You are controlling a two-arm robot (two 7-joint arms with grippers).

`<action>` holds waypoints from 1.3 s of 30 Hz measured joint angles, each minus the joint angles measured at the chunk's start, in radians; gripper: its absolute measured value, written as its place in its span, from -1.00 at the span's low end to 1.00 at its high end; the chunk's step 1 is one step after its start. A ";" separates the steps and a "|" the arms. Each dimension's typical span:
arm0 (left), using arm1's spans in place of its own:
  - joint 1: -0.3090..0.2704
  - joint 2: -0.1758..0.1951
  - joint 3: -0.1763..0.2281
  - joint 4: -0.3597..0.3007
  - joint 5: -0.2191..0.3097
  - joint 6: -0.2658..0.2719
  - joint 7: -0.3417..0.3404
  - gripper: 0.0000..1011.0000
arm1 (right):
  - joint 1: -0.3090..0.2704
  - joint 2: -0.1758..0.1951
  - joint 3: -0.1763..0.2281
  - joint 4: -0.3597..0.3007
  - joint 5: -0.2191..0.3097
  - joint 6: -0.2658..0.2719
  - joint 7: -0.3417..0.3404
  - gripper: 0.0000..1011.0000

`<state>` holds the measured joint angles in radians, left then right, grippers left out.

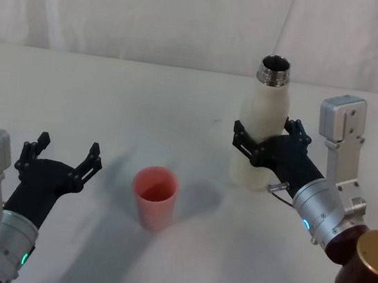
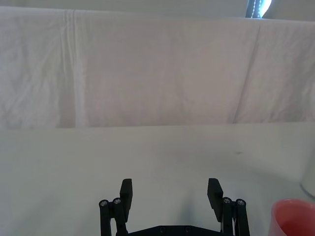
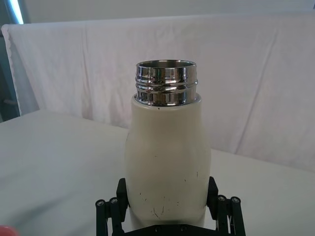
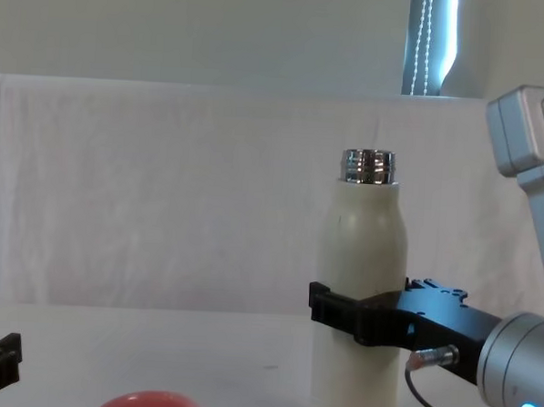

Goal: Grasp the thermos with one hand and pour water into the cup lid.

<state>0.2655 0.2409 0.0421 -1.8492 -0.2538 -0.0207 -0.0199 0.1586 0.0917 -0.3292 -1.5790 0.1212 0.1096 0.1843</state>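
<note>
The cream-white thermos [image 1: 261, 123] stands upright on the white table at centre right, its open chrome neck on top. My right gripper [image 1: 265, 134] reaches in from the right and is shut on its body about halfway up. In the right wrist view the black fingers [image 3: 212, 189] press against both sides of the thermos [image 3: 167, 162]. From the chest, the jaws wrap the thermos [image 4: 361, 254] at mid-height. The coral-pink cup lid [image 1: 154, 196] stands open-side up, left of and nearer than the thermos. My left gripper [image 1: 68, 145] rests open at the lower left, left of the cup lid [image 2: 295, 219]. No water shows.
A white cloth backdrop [image 1: 123, 7] hangs behind the table's far edge. Bare tabletop [image 1: 144, 108] stretches between my left gripper and the thermos. A brown and gold joint [image 1: 370, 273] of my right arm sits at the lower right.
</note>
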 joint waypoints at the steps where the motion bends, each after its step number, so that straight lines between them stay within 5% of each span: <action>1: 0.000 0.000 0.000 0.000 0.000 0.000 0.000 0.98 | 0.001 -0.001 0.000 0.003 -0.001 -0.001 0.000 0.88; 39: 0.000 0.000 0.000 0.000 0.000 0.000 0.000 0.98 | -0.003 -0.017 0.017 0.050 -0.005 -0.018 -0.006 0.88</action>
<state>0.2655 0.2410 0.0421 -1.8492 -0.2539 -0.0207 -0.0199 0.1552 0.0743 -0.3121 -1.5293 0.1160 0.0912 0.1783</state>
